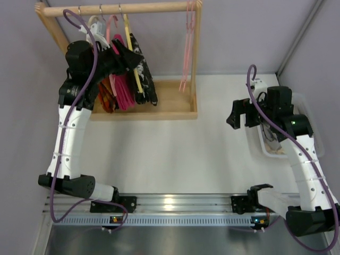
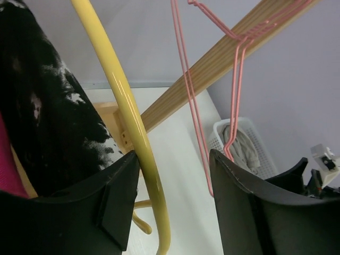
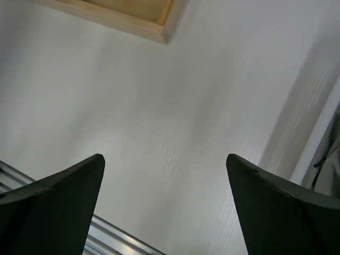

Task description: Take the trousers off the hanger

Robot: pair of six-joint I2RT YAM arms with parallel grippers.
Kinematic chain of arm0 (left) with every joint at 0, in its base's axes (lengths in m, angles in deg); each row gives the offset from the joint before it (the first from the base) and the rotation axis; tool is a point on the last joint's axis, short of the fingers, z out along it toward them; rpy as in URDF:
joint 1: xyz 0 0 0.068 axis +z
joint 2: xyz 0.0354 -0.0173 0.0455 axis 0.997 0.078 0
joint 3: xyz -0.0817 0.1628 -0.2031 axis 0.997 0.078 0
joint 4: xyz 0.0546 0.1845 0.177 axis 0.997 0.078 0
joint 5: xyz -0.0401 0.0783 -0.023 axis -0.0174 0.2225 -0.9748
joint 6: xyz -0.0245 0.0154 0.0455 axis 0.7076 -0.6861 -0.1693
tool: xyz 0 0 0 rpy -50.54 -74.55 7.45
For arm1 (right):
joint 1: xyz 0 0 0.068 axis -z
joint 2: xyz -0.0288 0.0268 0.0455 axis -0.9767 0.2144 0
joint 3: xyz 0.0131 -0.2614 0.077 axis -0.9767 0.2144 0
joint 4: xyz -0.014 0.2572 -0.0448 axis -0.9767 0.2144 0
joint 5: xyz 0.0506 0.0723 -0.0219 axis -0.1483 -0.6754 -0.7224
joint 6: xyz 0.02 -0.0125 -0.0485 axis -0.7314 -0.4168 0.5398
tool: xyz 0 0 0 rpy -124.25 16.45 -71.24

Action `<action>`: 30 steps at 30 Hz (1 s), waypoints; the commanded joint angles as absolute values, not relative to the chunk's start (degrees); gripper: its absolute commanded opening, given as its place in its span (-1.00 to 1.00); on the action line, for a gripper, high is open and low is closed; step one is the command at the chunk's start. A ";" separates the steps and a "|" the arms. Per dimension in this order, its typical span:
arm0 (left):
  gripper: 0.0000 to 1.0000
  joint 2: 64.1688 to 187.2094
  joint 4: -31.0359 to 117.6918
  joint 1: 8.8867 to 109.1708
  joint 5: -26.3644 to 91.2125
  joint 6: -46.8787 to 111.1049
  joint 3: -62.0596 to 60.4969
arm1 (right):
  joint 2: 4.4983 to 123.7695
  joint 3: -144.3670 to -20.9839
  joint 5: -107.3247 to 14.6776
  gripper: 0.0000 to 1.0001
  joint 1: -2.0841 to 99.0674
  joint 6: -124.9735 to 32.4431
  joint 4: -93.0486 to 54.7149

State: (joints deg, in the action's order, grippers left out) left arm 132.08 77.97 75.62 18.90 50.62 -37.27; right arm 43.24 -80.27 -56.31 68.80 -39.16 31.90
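The yellow hanger [image 1: 133,58] hangs from the wooden rail with the black, white-splotched trousers [image 1: 144,69] draped on it. My left gripper [image 1: 125,53] is up at the rack, right at the hanger. In the left wrist view the yellow hanger [image 2: 127,117] runs down between the jaws of the left gripper [image 2: 174,159]. It rests against the left finger [image 2: 114,202], with a wide gap to the right finger, so the gripper is open. The trousers [image 2: 48,122] hang just left of the hanger. My right gripper [image 1: 234,114] [image 3: 164,159] hovers open over the table with nothing in it.
The wooden rack [image 1: 170,109] also holds a magenta garment [image 1: 123,93], an orange garment [image 1: 108,96] and bare pink hangers [image 1: 187,48] [image 2: 234,79]. A white basket [image 1: 307,101] [image 2: 249,127] with cloth in it stands at the right by the right arm.
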 commanded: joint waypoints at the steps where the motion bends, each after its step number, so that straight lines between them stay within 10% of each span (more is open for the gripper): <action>1: 0.19 131.49 69.43 75.77 13.80 56.73 -37.16 | 42.91 -82.19 -55.73 0.99 69.62 -40.86 29.19; 14: -0.29 132.28 59.15 75.86 16.42 68.60 -30.49 | 42.47 -81.49 -55.65 0.99 69.62 -41.12 28.75; 30: -0.20 133.60 54.84 75.86 16.07 72.65 -27.84 | 43.17 -81.75 -55.82 0.99 69.71 -41.47 28.31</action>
State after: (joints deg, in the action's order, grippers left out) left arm 133.35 59.89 75.68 16.06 71.67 -28.12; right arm 43.24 -80.27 -55.87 68.80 -40.88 31.68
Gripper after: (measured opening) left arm 0.405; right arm 0.993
